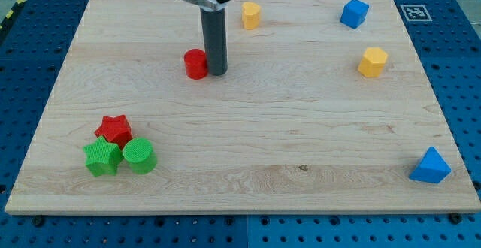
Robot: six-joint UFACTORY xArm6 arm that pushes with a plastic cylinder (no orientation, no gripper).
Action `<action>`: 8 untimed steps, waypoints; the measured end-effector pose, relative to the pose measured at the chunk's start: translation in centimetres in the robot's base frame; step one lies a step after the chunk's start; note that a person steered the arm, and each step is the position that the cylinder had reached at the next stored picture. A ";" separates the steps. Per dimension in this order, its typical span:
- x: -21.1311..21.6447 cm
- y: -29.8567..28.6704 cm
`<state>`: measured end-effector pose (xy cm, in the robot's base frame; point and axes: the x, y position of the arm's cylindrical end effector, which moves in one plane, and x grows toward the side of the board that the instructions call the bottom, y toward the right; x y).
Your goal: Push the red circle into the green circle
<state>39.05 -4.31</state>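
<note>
Light wooden tabletop [248, 135] resting on a blue perforated base [30, 60]; a black-and-white marker tag [413, 11] sits at the board's top right corner.

Nearest the view's bottom: blue triangular block [431, 166] at the right edge, alone. At the lower left, a cluster of three: green star [102, 157] and green circle [140, 155] side by side and touching, red star [113, 130] just behind them, touching both.

Mid-board: red circle [196, 64], well apart from the green circle, up and to the view's right of it. My tip [217, 73] stands touching the red circle's right side. No hand on this rig, so nothing opens or closes and nothing is held; the rod only contacts that block.

Farther: yellow hexagon [373, 62] at right. Near the top edge: a second yellow block [250, 14], shape unclear, and a blue cube-like block [354, 13].

Count: 2 red, 2 green, 2 yellow, 2 blue; 8 blocks total.
</note>
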 end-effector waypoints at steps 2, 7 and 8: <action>-4.0 -1.3; 8.5 -0.6; 13.3 -2.7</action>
<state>52.38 -7.05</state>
